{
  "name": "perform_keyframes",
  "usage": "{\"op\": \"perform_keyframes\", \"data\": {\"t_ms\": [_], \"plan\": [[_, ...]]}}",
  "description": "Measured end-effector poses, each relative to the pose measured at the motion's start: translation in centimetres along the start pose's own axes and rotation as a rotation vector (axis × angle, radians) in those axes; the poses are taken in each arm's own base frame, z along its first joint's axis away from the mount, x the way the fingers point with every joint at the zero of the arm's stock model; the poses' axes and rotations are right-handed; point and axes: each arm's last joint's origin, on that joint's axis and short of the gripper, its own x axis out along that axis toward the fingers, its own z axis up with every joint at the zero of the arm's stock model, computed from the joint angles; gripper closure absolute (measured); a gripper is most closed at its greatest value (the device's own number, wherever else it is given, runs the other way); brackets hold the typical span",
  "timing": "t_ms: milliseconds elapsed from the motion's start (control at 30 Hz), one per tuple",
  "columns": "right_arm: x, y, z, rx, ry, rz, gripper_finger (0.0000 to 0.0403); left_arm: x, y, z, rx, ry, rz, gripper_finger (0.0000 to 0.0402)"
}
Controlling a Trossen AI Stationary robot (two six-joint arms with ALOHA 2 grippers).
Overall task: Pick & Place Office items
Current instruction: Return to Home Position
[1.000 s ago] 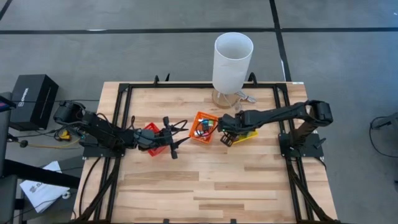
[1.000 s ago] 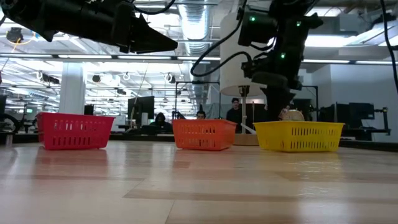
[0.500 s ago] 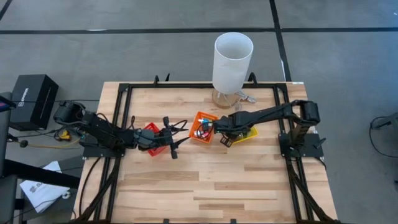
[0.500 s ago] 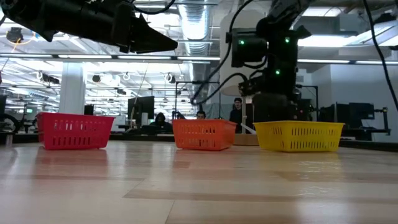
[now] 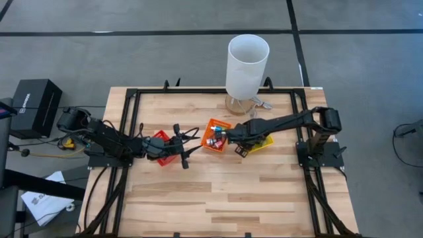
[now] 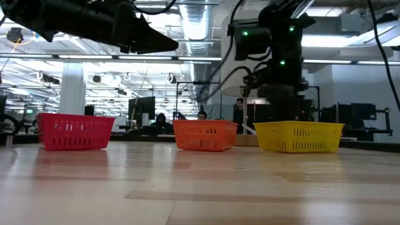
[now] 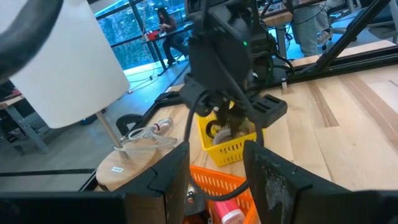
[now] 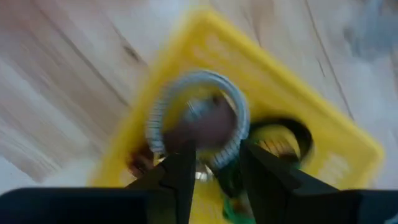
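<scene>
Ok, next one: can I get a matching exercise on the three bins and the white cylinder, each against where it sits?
Things:
1. red bin
2. orange bin
3. yellow bin
4. white cylinder

Places:
A. right end of the row, by the right gripper
B. far edge of the table
C. left end of the row, by the left gripper
D. middle of the row

Pairs: 1-C, 2-D, 3-A, 4-B

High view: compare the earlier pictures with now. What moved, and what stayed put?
The right gripper, open over the yellow bin, shifted slightly toward the orange bin as its arm's elbow pulled in toward the base. The left gripper stayed raised by the red bin; the bins kept their places.
</scene>
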Motion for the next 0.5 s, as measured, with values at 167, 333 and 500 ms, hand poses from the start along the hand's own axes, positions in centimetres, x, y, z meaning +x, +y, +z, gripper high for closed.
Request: {"op": "perform_keyframes", "data": {"t_ms": [167,333,500], "plan": [[-1.0,-0.2,-1.0,0.000,-0.016,-0.082,0.0274,0.0,0.0,0.0,0.000,0.000,0.000,0.0257],[-3.1,0.6,-1.8,-0.147,-0.175,-0.112,0.0269,-0.2,-0.3,0.1,0.000,-0.007,-0.014,0.0257],[-6.1,0.3,-3.1,-0.347,-0.331,-0.216,0.0270,-0.6,-0.5,0.5,0.003,-0.027,-0.027,0.0257]]}}
